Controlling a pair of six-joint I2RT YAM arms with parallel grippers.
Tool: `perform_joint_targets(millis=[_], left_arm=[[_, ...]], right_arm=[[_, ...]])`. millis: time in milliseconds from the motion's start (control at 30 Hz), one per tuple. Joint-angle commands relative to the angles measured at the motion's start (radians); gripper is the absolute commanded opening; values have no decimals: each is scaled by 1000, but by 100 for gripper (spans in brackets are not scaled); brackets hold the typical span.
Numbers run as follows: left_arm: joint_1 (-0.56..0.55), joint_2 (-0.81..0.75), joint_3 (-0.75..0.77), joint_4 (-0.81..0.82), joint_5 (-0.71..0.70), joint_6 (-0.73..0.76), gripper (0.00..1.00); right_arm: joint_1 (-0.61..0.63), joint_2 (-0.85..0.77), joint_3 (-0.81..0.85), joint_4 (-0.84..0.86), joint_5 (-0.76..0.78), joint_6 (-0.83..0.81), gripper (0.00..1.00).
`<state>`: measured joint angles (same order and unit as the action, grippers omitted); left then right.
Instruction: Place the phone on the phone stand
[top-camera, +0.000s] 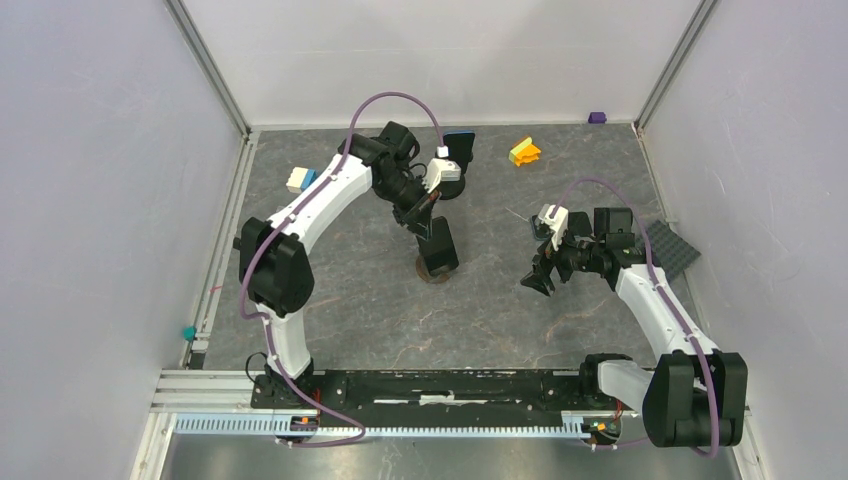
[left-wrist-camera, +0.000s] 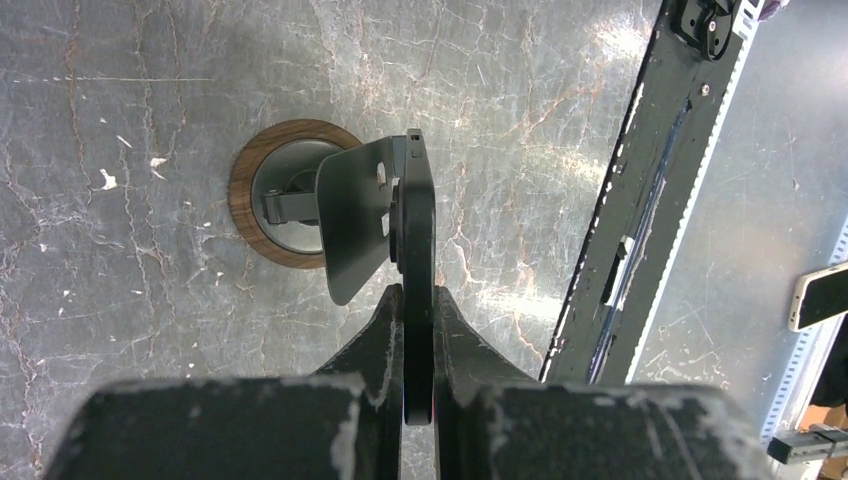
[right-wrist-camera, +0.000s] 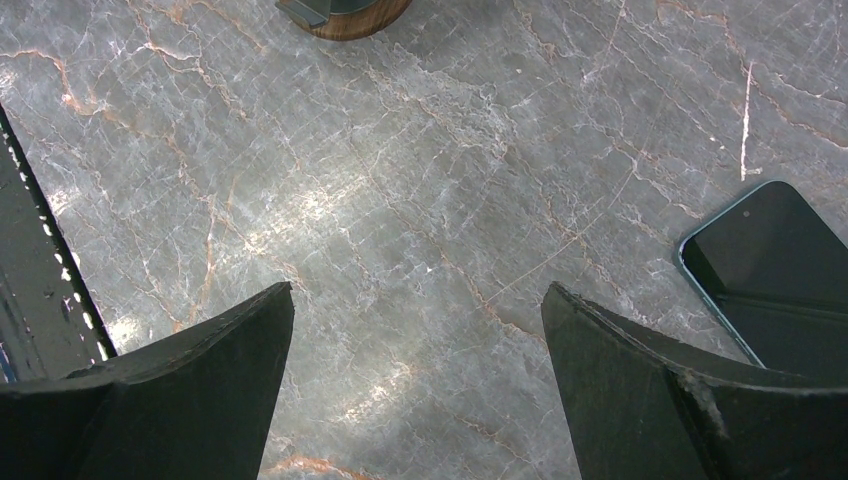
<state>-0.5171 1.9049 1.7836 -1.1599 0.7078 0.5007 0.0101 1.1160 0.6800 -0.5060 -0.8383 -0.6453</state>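
My left gripper is shut on a black phone, seen edge-on between the fingers. The phone stands upright with its back against the dark plate of the phone stand, which has a round wooden base. In the top view the phone sits over the stand's base at the table's middle, below the left gripper. My right gripper hovers to the right of the stand, open, with nothing between its fingers. The stand's base shows at the top edge of the right wrist view.
A second dark phone lies flat by the right gripper. A blue phone rests on another stand at the back. A yellow block, a white-blue block, a purple block and a grey baseplate lie around. A black rail runs along the near edge.
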Motion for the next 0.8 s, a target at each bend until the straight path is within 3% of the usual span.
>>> perform_joint_targets(millis=[0,767], left_arm=[[2,-9,-9,44,25,6,2],[-3,-9,-66,98,-3,-1,2]], right_arm=[[-4,5,-6,6,-24,-19,98],[-4,7,-7,1,-25,-22,98]])
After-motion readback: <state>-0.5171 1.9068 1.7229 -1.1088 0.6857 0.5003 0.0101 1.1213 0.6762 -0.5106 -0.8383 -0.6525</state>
